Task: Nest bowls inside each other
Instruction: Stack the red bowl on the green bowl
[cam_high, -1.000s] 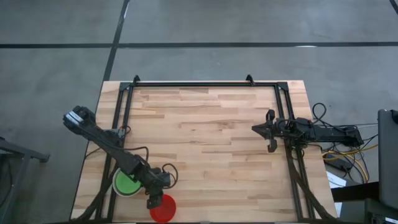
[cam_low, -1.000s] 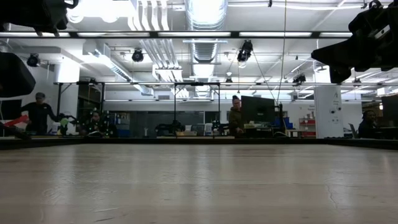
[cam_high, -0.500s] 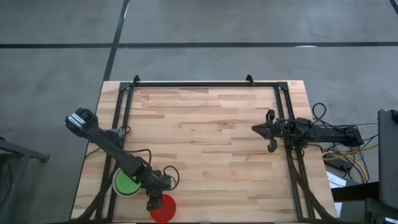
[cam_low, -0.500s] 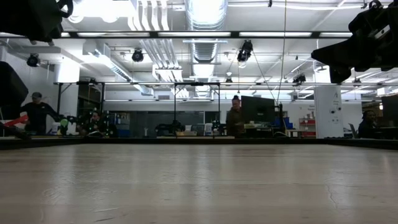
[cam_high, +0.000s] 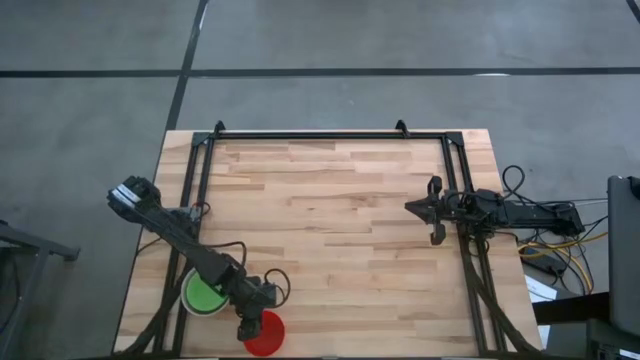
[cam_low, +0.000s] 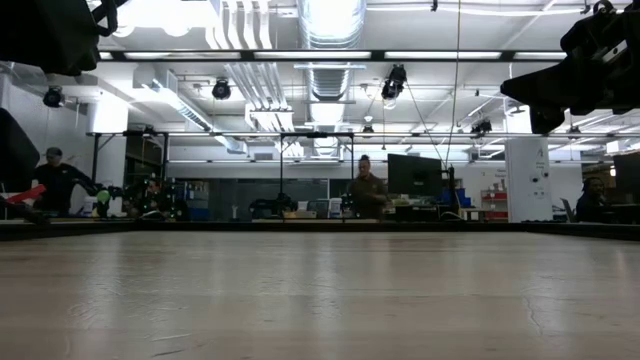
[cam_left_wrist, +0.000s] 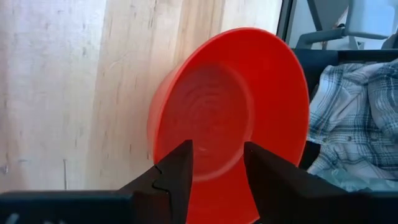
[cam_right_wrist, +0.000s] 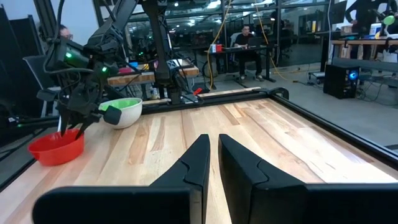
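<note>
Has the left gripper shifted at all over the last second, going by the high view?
Yes, slightly. The left gripper has crept toward the table's near edge, staying over the red bowl beside the green bowl.

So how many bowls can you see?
3 for sure: a red bowl at the left gripper, and a green one sitting inside a white bowl beside it. More may be nested underneath.

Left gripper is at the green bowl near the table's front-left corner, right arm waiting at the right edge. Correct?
Not quite. The left gripper is at the red bowl, its fingers either side of the rim, as the left wrist view shows. The green bowl sits beside it, nested in a white one. The right gripper does wait at the right edge.
</note>
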